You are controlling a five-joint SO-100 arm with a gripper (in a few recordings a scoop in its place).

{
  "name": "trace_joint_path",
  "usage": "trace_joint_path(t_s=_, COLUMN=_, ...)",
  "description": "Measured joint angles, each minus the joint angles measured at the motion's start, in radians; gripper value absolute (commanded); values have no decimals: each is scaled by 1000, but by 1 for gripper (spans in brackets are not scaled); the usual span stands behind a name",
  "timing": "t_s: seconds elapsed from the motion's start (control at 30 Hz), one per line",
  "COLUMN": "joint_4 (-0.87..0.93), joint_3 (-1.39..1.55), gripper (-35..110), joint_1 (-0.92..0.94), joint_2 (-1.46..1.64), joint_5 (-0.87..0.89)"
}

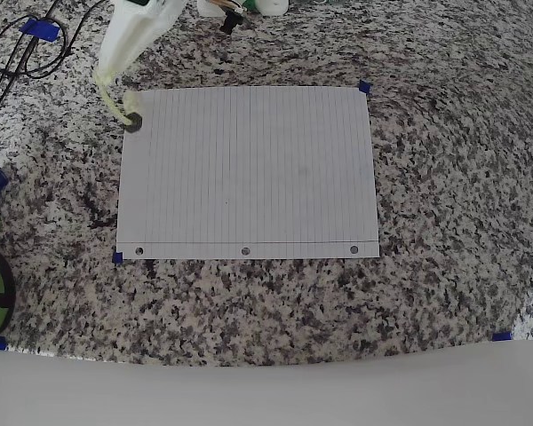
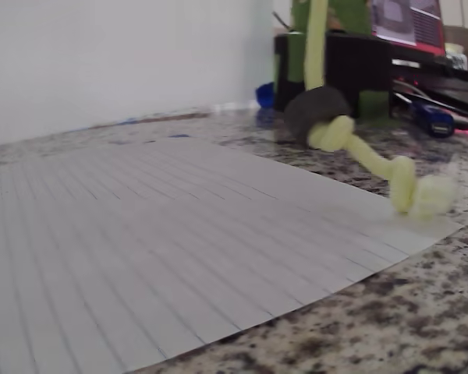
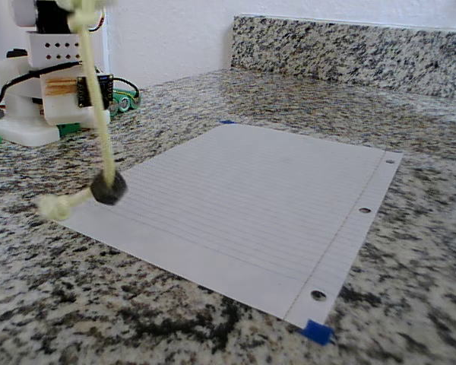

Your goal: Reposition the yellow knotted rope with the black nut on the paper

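Pale yellow knotted rope (image 3: pixel 99 129) hanging taut from above, black nut (image 3: pixel 108 188) hanging just above and end knot at the near-left corner of the paper (image 3: pixel 251 205), wide bare sheet to the right, gripper (image 1: pixel 115 67) apparently clamped on its upper end.

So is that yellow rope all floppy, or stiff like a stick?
Probably floppy: in the fixed view the yellow rope hangs straight down, then bends sideways past the black nut. The nut likely weighs it down and keeps it taut. The knotted end lies at the corner of the paper, so it would probably drag along, not roll.
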Motion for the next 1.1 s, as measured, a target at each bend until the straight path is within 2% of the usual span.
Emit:
trace_joint_path(t_s=0.37, joint_4=153, joint_3=195, gripper=0, joint_1=-365, joint_2=199, joint_5=279)
trace_joint_path(t_s=0.73, joint_4=184, joint_3=236, gripper=0, joint_1=-629, joint_2=230, joint_5=437)
trace_joint_path(t_s=1.1, joint_4=247, joint_3=264, gripper=0, joint_1=-746, joint_2=227, joint_5=541)
